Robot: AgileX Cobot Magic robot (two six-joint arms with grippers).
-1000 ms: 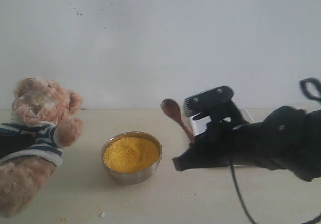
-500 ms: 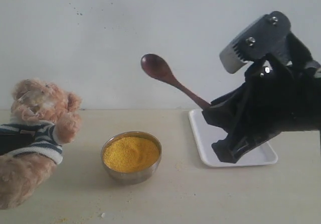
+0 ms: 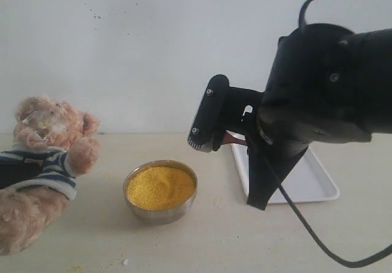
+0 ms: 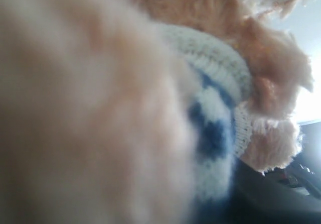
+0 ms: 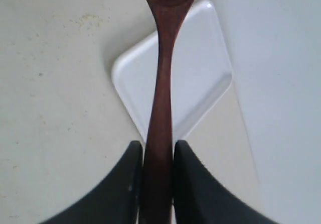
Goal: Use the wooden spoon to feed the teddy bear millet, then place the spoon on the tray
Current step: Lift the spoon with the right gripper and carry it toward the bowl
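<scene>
The teddy bear (image 3: pixel 44 163) leans at the far left, and its fur and striped shirt (image 4: pixel 215 118) fill the left wrist view, hiding the left gripper's jaws. The steel bowl of millet (image 3: pixel 160 186) stands in the middle of the table. My right gripper (image 5: pixel 157 146) is shut on the handle of the wooden spoon (image 5: pixel 163 83). It hangs in the air above the near corner of the white tray (image 5: pixel 200 68). In the exterior view the right arm (image 3: pixel 318 83) hides nearly all of the spoon; only a short reddish piece (image 3: pixel 235 139) shows beside the tray (image 3: pixel 321 184).
A pale wall stands close behind the table. A few yellow grains (image 5: pixel 88 19) lie scattered on the tabletop beside the tray. The right arm's cable (image 3: pixel 306 230) hangs down in front of the tray.
The right arm lifted the spoon from beside the tray, raised it high, then turned so its wrist faces left and covers the spoon. The bear shifted slightly.
</scene>
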